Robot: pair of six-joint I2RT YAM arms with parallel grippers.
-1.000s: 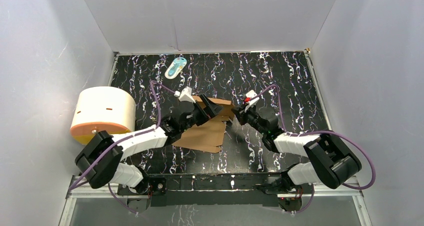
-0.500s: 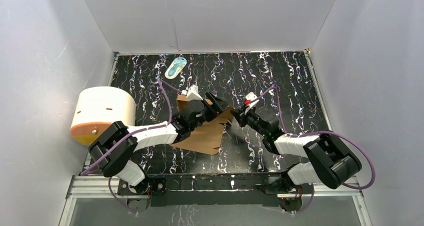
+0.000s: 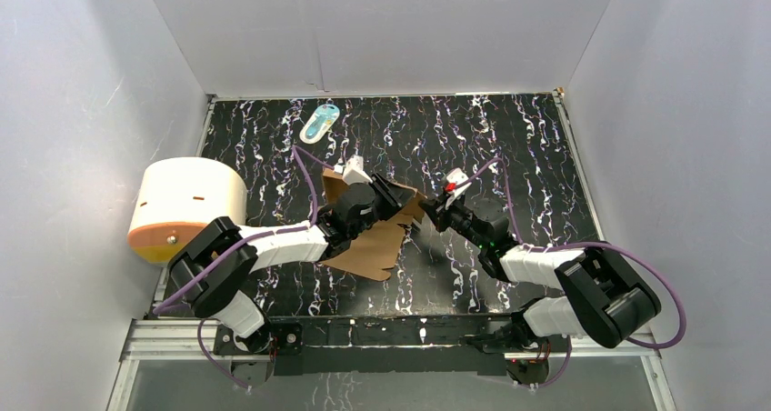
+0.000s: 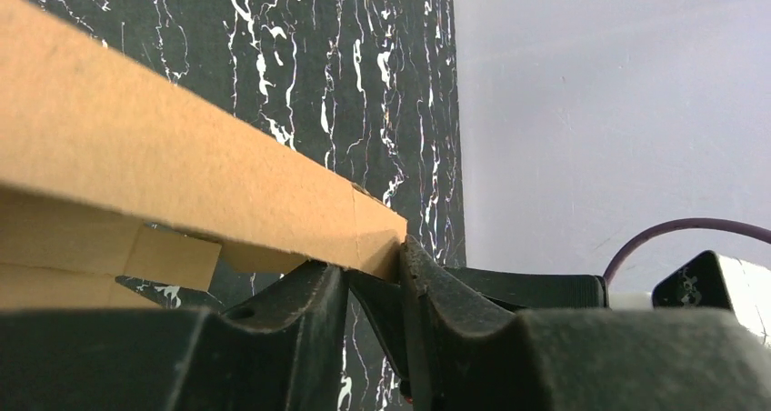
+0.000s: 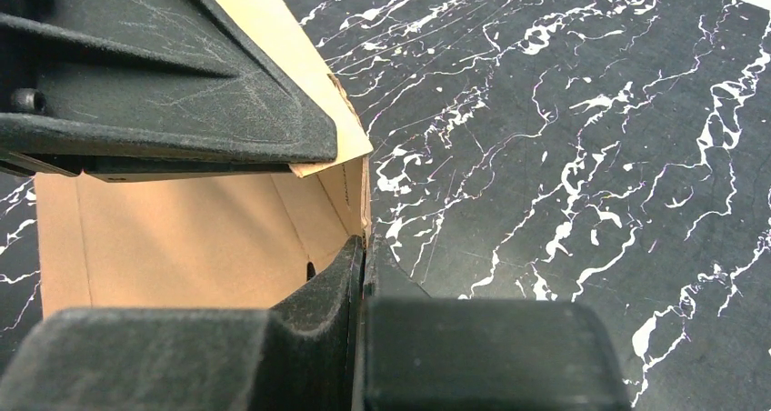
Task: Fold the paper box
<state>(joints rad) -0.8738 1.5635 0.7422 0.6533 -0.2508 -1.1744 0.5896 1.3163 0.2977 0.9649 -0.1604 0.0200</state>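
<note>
The paper box [image 3: 371, 245] is a brown cardboard sheet, partly folded, lying mid-table with its far right part raised. My left gripper [image 3: 397, 198] reaches over it from the left. In the left wrist view a raised cardboard wall [image 4: 182, 179] ends between the narrowed fingers of the left gripper [image 4: 368, 265], against the right fingertip [image 4: 420, 275]. My right gripper [image 3: 425, 213] meets the box's right corner. In the right wrist view the right gripper [image 5: 364, 252] is shut on a thin cardboard edge [image 5: 362, 197], with the box's inner panel [image 5: 182, 238] to its left.
A white-and-orange cylinder [image 3: 186, 206] stands at the left edge of the black marbled table [image 3: 509, 147]. A small teal-white packet [image 3: 319, 122] lies at the back. White walls close in three sides. The left gripper's finger [image 5: 173, 84] fills the upper left of the right wrist view.
My left arm has swung further right over the box and its jaws have closed from wide down onto the raised flap. The right gripper has stayed shut on the corner.
</note>
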